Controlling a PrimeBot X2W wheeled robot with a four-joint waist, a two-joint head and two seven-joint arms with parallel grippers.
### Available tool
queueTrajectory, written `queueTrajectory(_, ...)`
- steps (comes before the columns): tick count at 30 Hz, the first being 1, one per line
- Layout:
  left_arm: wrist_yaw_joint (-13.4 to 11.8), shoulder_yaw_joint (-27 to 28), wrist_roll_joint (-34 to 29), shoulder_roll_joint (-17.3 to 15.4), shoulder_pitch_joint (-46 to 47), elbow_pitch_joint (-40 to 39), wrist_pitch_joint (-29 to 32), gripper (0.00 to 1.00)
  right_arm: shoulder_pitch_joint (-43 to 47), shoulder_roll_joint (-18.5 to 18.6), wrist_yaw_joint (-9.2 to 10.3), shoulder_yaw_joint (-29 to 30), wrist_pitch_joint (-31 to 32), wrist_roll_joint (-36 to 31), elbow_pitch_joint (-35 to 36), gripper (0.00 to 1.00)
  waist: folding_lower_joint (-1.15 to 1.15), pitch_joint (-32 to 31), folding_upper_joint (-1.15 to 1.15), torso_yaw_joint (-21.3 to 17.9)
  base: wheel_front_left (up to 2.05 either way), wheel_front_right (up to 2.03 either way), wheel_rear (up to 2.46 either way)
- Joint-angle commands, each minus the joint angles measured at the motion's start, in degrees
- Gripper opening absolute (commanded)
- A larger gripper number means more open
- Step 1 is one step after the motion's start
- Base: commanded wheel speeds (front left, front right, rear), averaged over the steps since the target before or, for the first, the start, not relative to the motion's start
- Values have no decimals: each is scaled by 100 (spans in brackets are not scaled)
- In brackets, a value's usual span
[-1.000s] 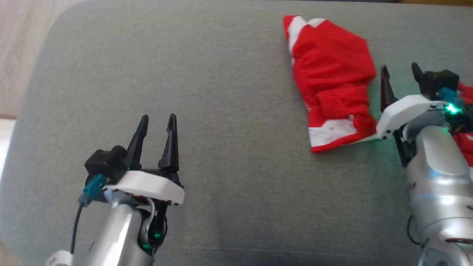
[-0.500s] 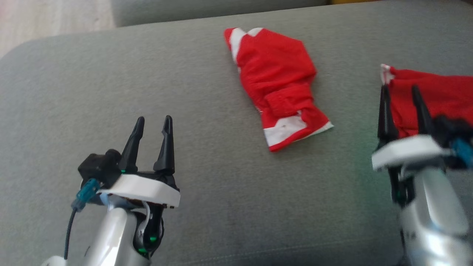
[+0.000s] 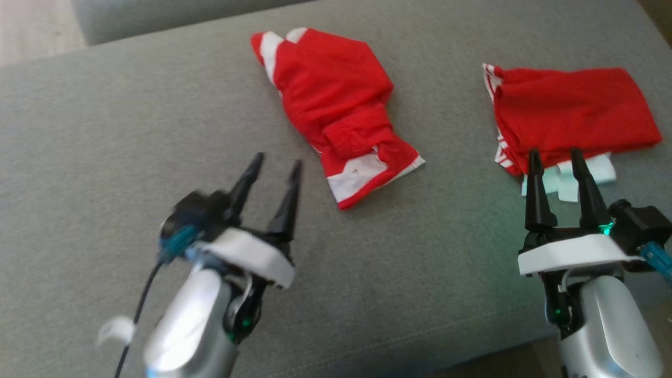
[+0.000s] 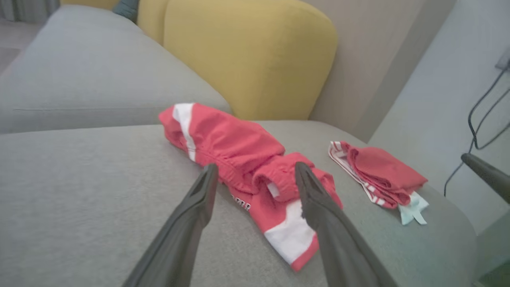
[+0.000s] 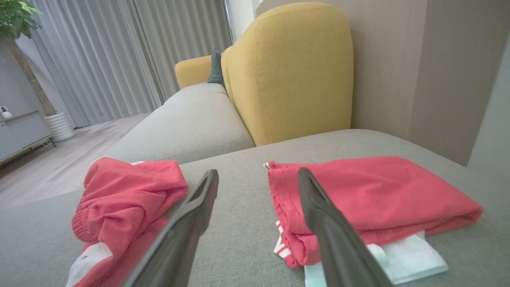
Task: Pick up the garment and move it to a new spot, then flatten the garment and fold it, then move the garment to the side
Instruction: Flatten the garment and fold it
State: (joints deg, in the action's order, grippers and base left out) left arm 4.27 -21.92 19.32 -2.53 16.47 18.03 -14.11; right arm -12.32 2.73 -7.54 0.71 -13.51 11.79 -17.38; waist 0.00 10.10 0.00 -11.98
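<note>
The left gripper (image 3: pixel 277 161) is held just below and left of the crumpled red garment (image 3: pixel 336 105), apart from it; its two dark fingers are spread with nothing between them and slanted toward the cloth; its silver forearm (image 3: pixel 184 325) is blurred. The right gripper (image 3: pixel 555 153) is held well to the right of that garment; its fingers are likewise parted and empty, and are pointed straight up the head view.

Grey upholstered cushion (image 3: pixel 105 131), crumpled red-and-white garment (image 3: pixel 336 105) lying mid-surface, folded red pile (image 3: pixel 572 105) nearer right edge
</note>
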Motion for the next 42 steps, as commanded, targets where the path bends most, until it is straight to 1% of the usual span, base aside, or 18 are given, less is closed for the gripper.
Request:
queueTrajectory(1, 65, 83, -39, -35, 362, -78, 0, 100, -115, 16, 5, -123, 18, 43, 215, 100, 0, 119, 0, -121, 0, 0, 0)
queueTrajectory(5, 193, -380, -7, -35, 836, 480, 267, 100, -122, 16, 5, -169, 22, 93, 248, 100, 0, 270, 0, -300, 0, 0, 0)
queueTrajectory(6, 229, -568, 74, -35, 1044, 758, 441, 100, -145, 15, 5, -200, 15, 119, 254, 100, 0, 346, 0, -387, 0, 0, 0)
queueTrajectory(8, 247, -675, 129, -34, 1239, 1025, 548, 100, -188, 15, 5, -228, 5, 149, 245, 100, 0, 419, 0, -476, 0, 0, 0)
queueTrajectory(15, 271, -816, 470, -34, 1783, 1771, 631, 100, -294, 15, 5, -276, -52, 253, 160, 100, 0, 556, 0, -686, 0, 0, 0)
queueTrajectory(24, 296, -968, 771, -34, 2318, 2410, 525, 100, -366, 15, 5, -299, -110, 313, 64, 100, 0, 620, 0, -833, 0, 0, 0)
queueTrajectory(25, 299, -985, 804, -34, 2368, 2450, 492, 98, -374, 15, 5, -302, -114, 315, 57, 100, 0, 623, 0, -844, 0, 0, 0)
queueTrajectory(26, 302, -989, 857, -34, 2411, 2471, 439, 35, -380, 15, 5, -303, -118, 315, 49, 100, 0, 622, 0, -851, 0, 0, 0)
queueTrajectory(27, 304, -988, 906, -34, 2450, 2480, 373, 0, -384, 15, 5, -301, -121, 312, 40, 100, 0, 617, 0, -853, 0, 0, 0)
queueTrajectory(31, 311, -999, 1006, -35, 2558, 2454, 143, 0, -371, 15, 5, -294, -131, 257, -29, 100, 0, 540, 0, -785, 0, 0, 0)
queueTrajectory(35, 314, -919, 1003, -115, 2590, 2277, -19, 0, -340, 15, 5, -350, -133, 152, -126, 100, 0, 390, 0, -574, 0, 0, 0)
queueTrajectory(39, 269, -823, 847, -307, 2530, 1980, -74, 0, -318, 15, 5, -437, -82, 43, -206, 100, 0, 203, 0, -252, 0, 0, 0)
queueTrajectory(42, 208, -790, 672, -514, 2420, 1721, -84, 0, -296, 15, 5, -536, -8, -32, -260, 100, 0, 68, 0, 21, 0, 0, 0)
